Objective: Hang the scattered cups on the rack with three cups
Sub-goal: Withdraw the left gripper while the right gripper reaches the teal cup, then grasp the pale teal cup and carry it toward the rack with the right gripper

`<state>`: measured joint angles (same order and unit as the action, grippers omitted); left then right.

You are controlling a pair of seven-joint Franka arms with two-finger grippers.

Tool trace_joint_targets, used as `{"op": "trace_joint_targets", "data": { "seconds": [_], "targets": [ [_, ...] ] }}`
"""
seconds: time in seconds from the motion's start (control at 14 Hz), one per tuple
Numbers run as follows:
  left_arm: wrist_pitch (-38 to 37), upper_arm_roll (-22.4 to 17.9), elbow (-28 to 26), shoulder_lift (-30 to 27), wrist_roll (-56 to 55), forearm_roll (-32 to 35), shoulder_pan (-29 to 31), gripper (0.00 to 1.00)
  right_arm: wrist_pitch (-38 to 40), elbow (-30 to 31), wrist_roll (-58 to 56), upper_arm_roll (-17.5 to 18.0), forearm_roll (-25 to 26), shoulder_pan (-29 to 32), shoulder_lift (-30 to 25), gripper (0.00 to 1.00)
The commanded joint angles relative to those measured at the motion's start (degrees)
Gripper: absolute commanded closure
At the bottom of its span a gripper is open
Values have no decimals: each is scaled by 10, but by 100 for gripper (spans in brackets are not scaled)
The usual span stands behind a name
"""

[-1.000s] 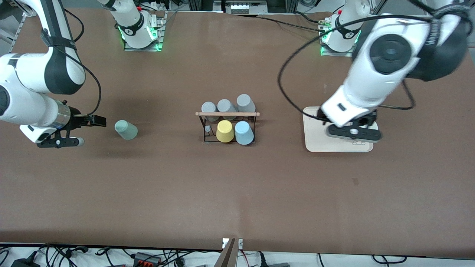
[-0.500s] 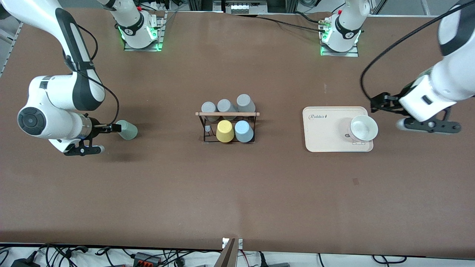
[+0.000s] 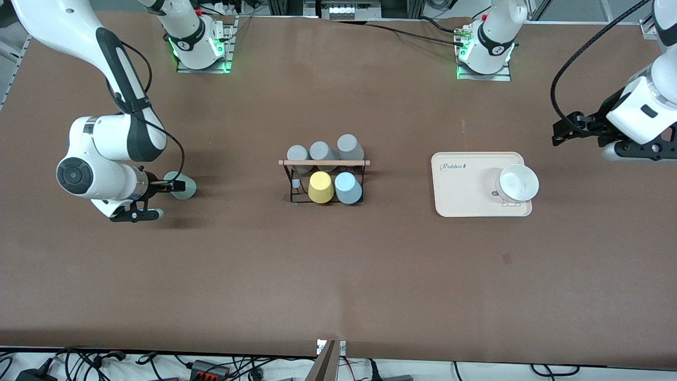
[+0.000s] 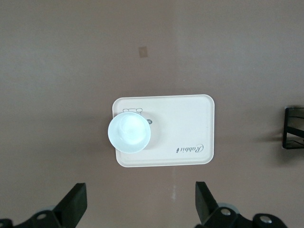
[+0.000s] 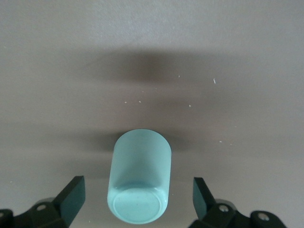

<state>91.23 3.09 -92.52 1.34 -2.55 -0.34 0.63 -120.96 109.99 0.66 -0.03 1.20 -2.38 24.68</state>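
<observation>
Just "Rabbit" on cream tray (image 3: 465,196)

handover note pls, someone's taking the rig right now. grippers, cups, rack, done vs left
Right gripper: open, still above the table, coming down to the mint cup, which lies on its side toward the right arm's end. Not gripped yet.
Left gripper: open, empty, up in the air past the cream tray at the left arm's end; a white cup stands on that tray.
Rack: light blue cup hangs beside the yellow cup, three grey cups on the side farther from the front camera.
Done: blue cup hung.
Left: close on mint cup, hang it.
</observation>
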Motion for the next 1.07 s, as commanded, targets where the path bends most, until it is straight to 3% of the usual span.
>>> {"op": "trace_joint_targets", "data": {
  "seconds": [0.0, 0.79, 1.0],
  "targets": [
    [10, -19, -24, -35, 16, -9, -19, 0, -29, 33, 16, 1, 2, 3, -10, 0],
    [-1, -11, -8, -27, 9, -11, -14, 0, -53, 57, 28, 1, 1, 3, 3, 0],
    [-1, -11, -6, -27, 9, -11, -18, 0, -44, 57, 28, 2, 2, 3, 3, 54]
  ]
}}
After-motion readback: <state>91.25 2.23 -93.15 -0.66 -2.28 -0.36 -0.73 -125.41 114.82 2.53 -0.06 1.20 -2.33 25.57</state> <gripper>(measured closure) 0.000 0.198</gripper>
